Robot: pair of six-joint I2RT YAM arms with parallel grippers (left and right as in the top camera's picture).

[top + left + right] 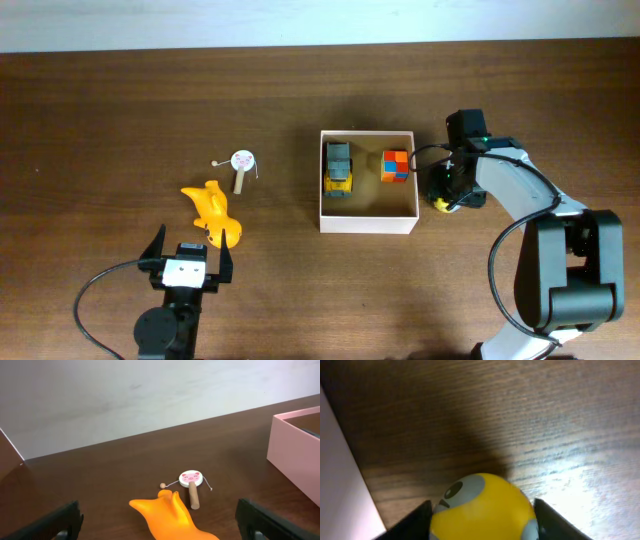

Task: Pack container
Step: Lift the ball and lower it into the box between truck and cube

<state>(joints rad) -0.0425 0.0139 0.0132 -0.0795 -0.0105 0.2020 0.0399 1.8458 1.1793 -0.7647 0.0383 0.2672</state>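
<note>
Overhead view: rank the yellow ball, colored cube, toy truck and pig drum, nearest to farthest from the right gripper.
1. yellow ball, between the right gripper's jaws
2. colored cube, right side of the container
3. toy truck, container's left side
4. pig drum, well left of it

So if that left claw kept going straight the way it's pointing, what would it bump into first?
Most likely the white wall at the back; it would pass over the orange rubber toy, which lies just ahead of the open left gripper, roughly in line with the gap between its fingers. The small pig-face rattle sits beyond it, though depth is hard to judge.
</note>
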